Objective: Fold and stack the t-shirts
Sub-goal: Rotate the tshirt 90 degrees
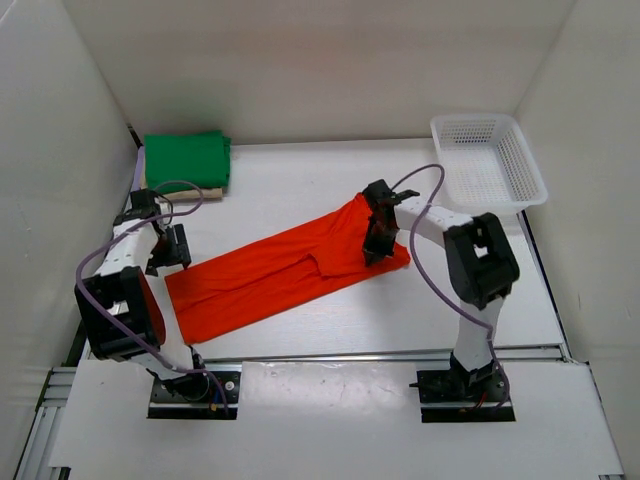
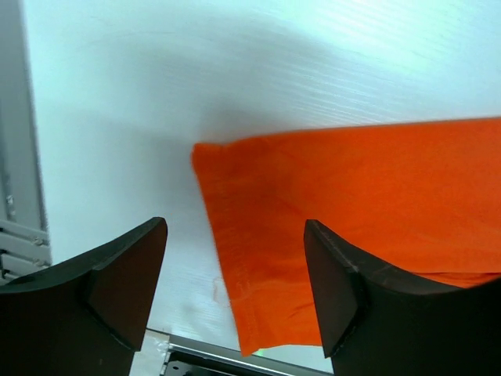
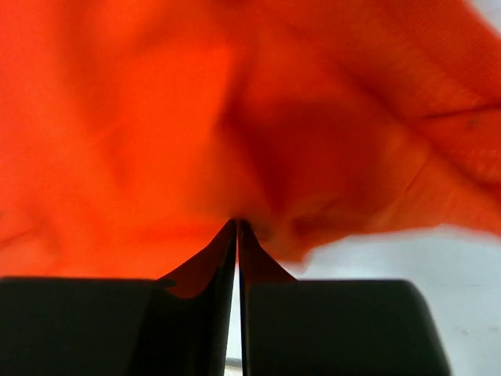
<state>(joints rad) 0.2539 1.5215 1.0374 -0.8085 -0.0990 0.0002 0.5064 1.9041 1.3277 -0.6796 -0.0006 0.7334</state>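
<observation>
An orange-red t-shirt (image 1: pixel 270 270) lies slantwise across the middle of the table as a long folded band. My right gripper (image 1: pixel 375 250) is shut on its right end. In the right wrist view the cloth (image 3: pixel 156 117) bunches at the pinched tips of that gripper (image 3: pixel 237 223). My left gripper (image 1: pixel 172 252) hovers open just above the shirt's left end. The left wrist view shows the shirt's corner (image 2: pixel 266 258) lying flat between the spread jaws of this gripper (image 2: pixel 235 227), untouched. A folded green t-shirt (image 1: pixel 187 160) rests at the back left on a tan one (image 1: pixel 213 191).
A white lattice basket (image 1: pixel 522 165) stands at the back right corner. White walls close in the left, back and right sides. A metal rail (image 2: pixel 235 362) runs along the table's near edge, just beyond the shirt's left corner.
</observation>
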